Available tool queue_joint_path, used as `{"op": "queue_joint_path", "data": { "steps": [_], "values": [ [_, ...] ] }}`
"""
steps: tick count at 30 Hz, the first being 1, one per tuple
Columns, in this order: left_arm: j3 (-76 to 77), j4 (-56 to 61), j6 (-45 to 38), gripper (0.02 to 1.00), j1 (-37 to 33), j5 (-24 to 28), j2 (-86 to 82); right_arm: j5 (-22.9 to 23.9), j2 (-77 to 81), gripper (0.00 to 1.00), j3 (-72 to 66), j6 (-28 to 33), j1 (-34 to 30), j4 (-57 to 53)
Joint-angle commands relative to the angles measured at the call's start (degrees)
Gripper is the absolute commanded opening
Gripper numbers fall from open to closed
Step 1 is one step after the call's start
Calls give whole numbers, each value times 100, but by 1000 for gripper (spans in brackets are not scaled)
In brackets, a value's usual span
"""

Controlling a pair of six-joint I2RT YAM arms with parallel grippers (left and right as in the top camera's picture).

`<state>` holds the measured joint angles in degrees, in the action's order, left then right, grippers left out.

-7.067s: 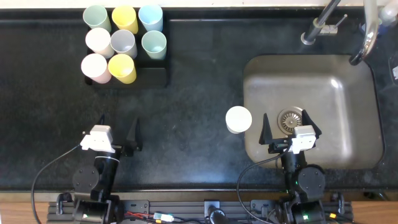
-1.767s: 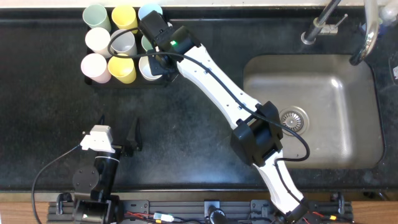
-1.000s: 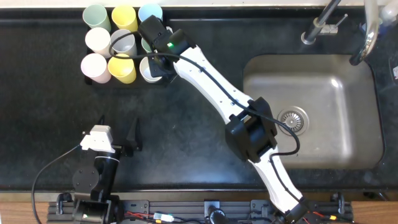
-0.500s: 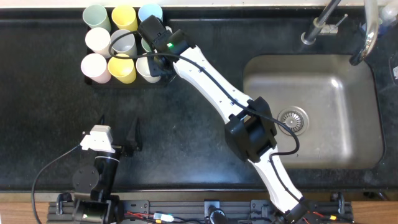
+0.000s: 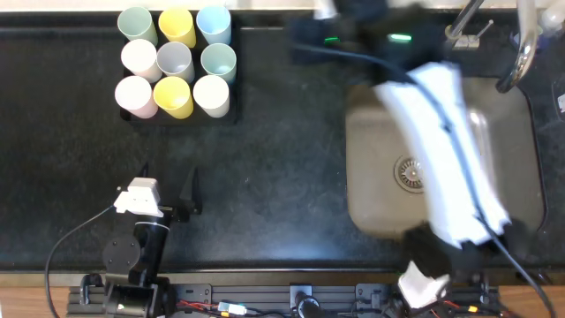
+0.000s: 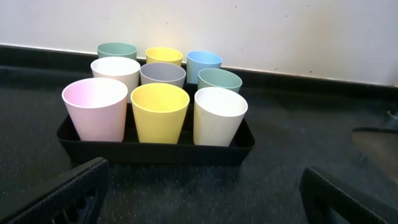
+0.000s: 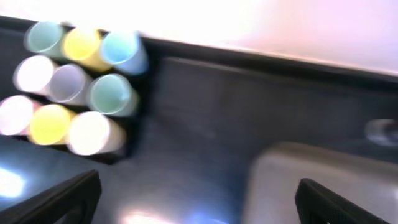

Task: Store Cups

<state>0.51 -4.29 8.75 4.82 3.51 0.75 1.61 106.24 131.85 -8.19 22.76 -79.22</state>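
A black tray (image 5: 237,88) at the counter's far left holds several upright cups in three rows. The white cup (image 5: 212,95) stands in its front right slot, also seen in the left wrist view (image 6: 219,115) and the right wrist view (image 7: 93,132). My right arm (image 5: 441,115) is a blurred streak above the sink, with nothing held. Its gripper (image 7: 199,208) is open, raised well off to the right of the tray (image 7: 118,155). My left gripper (image 5: 168,190) rests open near the front edge, facing the tray (image 6: 155,152) from a distance.
A steel sink (image 5: 503,159) fills the right side, with a faucet (image 5: 459,31) behind it. Bare dark countertop (image 5: 265,177) lies between the tray and the sink.
The right gripper let go of the white cup in the tray's front right slot. The arm then swung fast to the right, away from the tray and over the sink. The left arm stayed still.
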Motion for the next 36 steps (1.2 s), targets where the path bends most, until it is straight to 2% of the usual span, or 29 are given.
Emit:
{"op": "queue_joint_path", "data": {
  "steps": [1, 10, 24, 29, 36],
  "values": [
    [-7, -13, -105, 1000, -31, 92, -59, 39, -929, 998, -1012, 866, -520, 175],
    [-7, -13, -105, 1000, -31, 92, -59, 26, -3720, 998, -4789, 903, -977, 2031],
    [-7, -13, -105, 1000, -31, 92, -59, 72, -7451, 998, -9820, 841, -1014, 5176],
    [-7, -13, -105, 1000, -31, 92, -59, 575, -8505, 998, -11036, 841, -1014, 6140],
    [-7, -13, -105, 1000, -31, 92, -59, 745, -9667, 996, -11975, 841, -1014, 7130]
  ]
}}
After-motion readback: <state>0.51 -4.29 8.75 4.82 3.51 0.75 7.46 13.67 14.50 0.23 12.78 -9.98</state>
